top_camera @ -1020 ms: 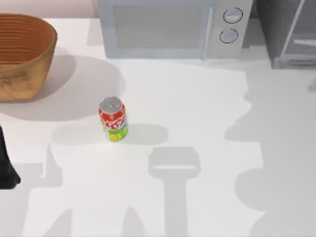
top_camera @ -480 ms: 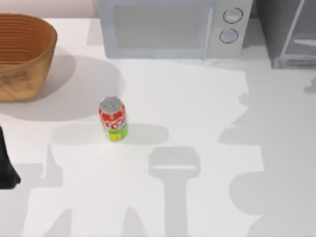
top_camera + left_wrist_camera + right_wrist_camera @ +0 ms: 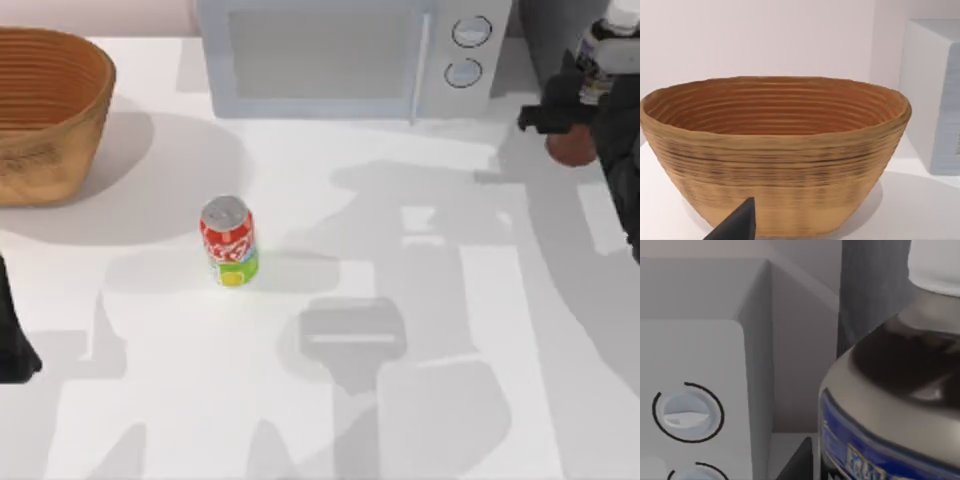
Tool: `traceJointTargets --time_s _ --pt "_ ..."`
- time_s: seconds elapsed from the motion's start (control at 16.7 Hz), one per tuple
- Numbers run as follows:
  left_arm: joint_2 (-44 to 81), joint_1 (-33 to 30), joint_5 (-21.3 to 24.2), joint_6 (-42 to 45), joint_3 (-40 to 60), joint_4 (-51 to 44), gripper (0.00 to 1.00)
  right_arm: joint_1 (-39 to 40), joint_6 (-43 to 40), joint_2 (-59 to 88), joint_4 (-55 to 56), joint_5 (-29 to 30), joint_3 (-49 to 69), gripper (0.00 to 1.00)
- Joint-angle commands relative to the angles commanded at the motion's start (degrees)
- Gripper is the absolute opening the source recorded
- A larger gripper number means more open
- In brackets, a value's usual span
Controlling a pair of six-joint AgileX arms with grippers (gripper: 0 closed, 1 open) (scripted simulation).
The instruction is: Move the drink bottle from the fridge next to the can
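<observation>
White tabletop: the right gripper [image 3: 590, 105], clamped round the upright drink bottle [image 3: 600, 50] at two o'clock, has the can [image 3: 229, 241] far off toward nine.

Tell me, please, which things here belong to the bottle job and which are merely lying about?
Job:
drink bottle, held by the right gripper at the table's far right
can
fridge

Lying about:
microwave
basket
left arm, parked at the left edge
</observation>
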Motion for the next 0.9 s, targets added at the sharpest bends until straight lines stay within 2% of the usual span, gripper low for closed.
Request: traceJointTargets --time_s 0.3,0.48,0.66,0.9 --pt "0.0 0.0 0.0 0.0 0.0 0.0 1.0 23.8 -0.3 5.9 3.8 23.8 2.3 0.0" --pt "0.0 0.0 0.0 0.0 0.0 0.0 1.0 33.0 -0.4 7.5 5.1 32.9 3.0 0.0" --pt "0.0 0.0 0.0 0.0 0.0 0.0 1.0 36.7 -0.5 8.0 5.5 36.7 3.2 0.0" --pt "0.0 0.0 0.0 0.0 0.0 0.0 1.0 36.6 -0.3 7.8 5.4 36.5 3.0 0.0"
